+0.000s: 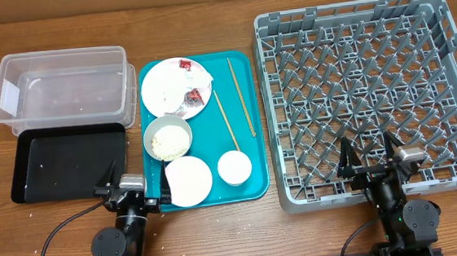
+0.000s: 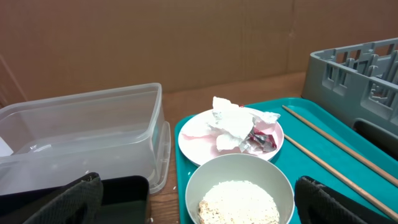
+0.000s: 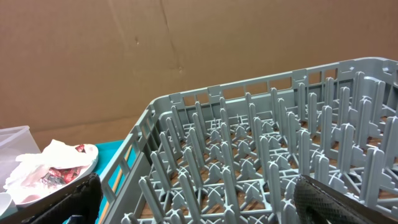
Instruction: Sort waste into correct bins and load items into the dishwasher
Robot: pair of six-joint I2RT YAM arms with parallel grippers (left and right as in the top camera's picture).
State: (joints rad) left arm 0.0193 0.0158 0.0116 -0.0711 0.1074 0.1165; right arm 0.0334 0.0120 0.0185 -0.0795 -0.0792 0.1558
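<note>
The left gripper (image 1: 133,178) stands with its jaws spread wide and nothing between them. It is at the near edge of the table, over the gap between the black tray (image 1: 68,161) and the teal serving tray (image 1: 250,143). Its right finger reaches over the teal tray's near-left corner, just beside the white round plate (image 1: 188,180); whether they touch I cannot tell. The right gripper (image 1: 369,156) is equally wide and empty, poised above the near edge of the grey dish rack (image 1: 350,8), which holds no dishes.

From overhead the layout is plain. The clear tub (image 1: 60,84) sits behind the black tray. On the teal tray are the far plate, the grey-green bowl (image 1: 167,138), the white round plate, a small white cup (image 1: 235,167) and two chopsticks (image 1: 240,94) lying lengthwise near the rack side.

The left wrist view adds what the top view hides. The far plate is a pale pink plate (image 2: 193,140), heaped with crumpled napkins (image 2: 233,124) and a red-and-white wrapper (image 2: 262,142), and the bowl holds a mound of rice crumbs (image 2: 239,199). The right wrist view shows the rack's upright pegs from close by and, off to the left, the napkins on the plate's edge.
</note>
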